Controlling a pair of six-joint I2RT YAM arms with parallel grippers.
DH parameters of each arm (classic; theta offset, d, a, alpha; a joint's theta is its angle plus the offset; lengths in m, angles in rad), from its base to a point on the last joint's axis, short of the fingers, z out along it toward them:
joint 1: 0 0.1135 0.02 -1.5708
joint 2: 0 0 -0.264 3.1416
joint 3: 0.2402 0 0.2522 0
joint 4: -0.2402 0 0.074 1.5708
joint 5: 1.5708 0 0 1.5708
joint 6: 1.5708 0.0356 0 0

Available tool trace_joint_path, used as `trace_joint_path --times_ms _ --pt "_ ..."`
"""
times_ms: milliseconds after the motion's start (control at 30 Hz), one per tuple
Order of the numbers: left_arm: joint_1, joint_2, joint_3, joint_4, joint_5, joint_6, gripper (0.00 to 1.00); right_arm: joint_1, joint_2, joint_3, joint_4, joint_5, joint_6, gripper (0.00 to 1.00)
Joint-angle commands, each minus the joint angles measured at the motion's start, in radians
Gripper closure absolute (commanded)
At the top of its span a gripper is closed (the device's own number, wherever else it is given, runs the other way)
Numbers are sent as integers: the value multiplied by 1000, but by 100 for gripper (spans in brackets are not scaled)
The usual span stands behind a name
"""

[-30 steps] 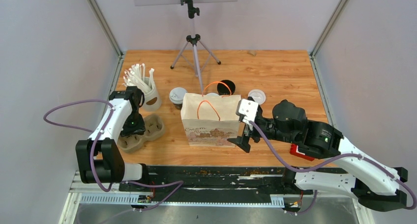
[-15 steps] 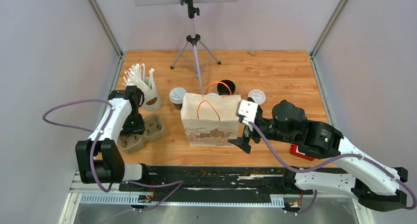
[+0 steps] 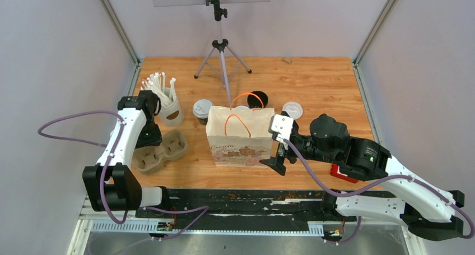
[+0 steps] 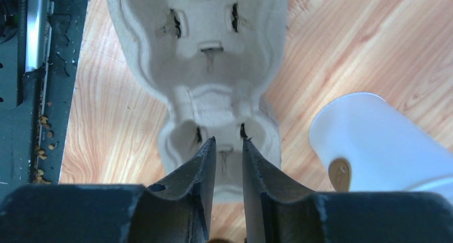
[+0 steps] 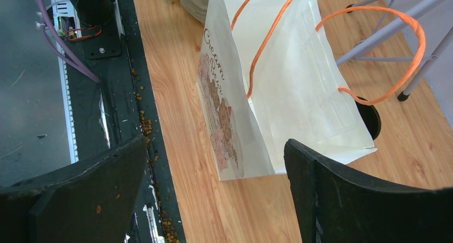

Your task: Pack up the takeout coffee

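A black takeout coffee cup with a white lid (image 3: 202, 109) stands left of the paper bag (image 3: 241, 136). Behind the bag is an open black cup (image 3: 258, 100), also seen past the bag's corner as a dark cup (image 5: 372, 120). A loose white lid (image 3: 292, 109) lies to the right. My left gripper (image 3: 149, 136) hovers over the near end of the brown carrier tray (image 3: 165, 150). Its fingers (image 4: 208, 163) stand a narrow gap apart with nothing between them. My right gripper (image 3: 278, 157) is wide open beside the bag (image 5: 278, 88)'s right side, holding nothing.
A white cup of straws (image 3: 170, 110) stands just behind the tray, close to my left wrist, and shows as a white cup (image 4: 374, 141). A tripod (image 3: 222, 59) stands behind the bag. A red object (image 3: 343, 174) lies under my right arm. The table's dark front rail (image 5: 123, 83) is near.
My left arm has lifted a little over the carrier tray, its jaws narrowing. The tray stays on the table. My right arm has barely moved.
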Motion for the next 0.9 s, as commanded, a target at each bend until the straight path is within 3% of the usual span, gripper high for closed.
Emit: trace_joint_path --times_ms 0,133,233,367,567,867 --pt "8 -7 79 -73 -25 22 67 3 -3 -1 14 -11 3 0" --pt "8 -14 100 -126 -7 108 58 3 -11 -13 28 -1 10 0" --pt "8 -84 27 -85 -17 67 48 3 -7 -11 45 -12 19 0" --pt "11 -155 -44 2 -37 17 46 3 -1 -4 50 -31 26 0" --pt "28 -69 -45 43 11 86 39 3 -3 -3 50 -33 26 0" --pt "57 -158 -187 174 -9 29 48 3 -16 -6 39 -1 -12 0"
